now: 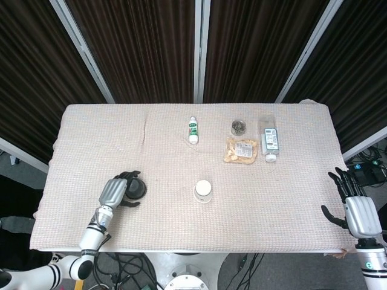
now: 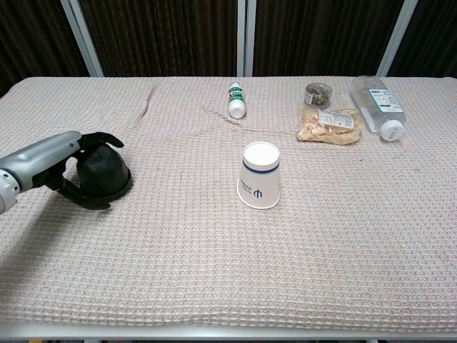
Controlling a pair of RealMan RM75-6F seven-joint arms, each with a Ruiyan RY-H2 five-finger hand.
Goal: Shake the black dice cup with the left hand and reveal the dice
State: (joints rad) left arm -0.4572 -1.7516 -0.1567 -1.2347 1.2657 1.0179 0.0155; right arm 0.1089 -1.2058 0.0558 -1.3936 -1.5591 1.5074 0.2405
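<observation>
The black dice cup (image 1: 138,189) (image 2: 108,170) stands mouth-down on its base on the left of the cloth-covered table (image 1: 181,229). My left hand (image 1: 117,191) (image 2: 48,161) wraps it from the left, with fingers curled over its top and far side and the thumb against its near base. The cup's left side is hidden behind the hand, and no dice show. My right hand (image 1: 357,211) hovers at the table's right edge with its fingers spread and nothing in it. The chest view does not show it.
An upside-down white paper cup (image 1: 204,190) (image 2: 258,175) stands mid-table. At the back lie a small white bottle (image 1: 193,129) (image 2: 236,100), a small jar (image 1: 238,126) (image 2: 318,93), a snack bag (image 1: 240,150) (image 2: 328,123) and a clear bottle (image 1: 269,141) (image 2: 378,106).
</observation>
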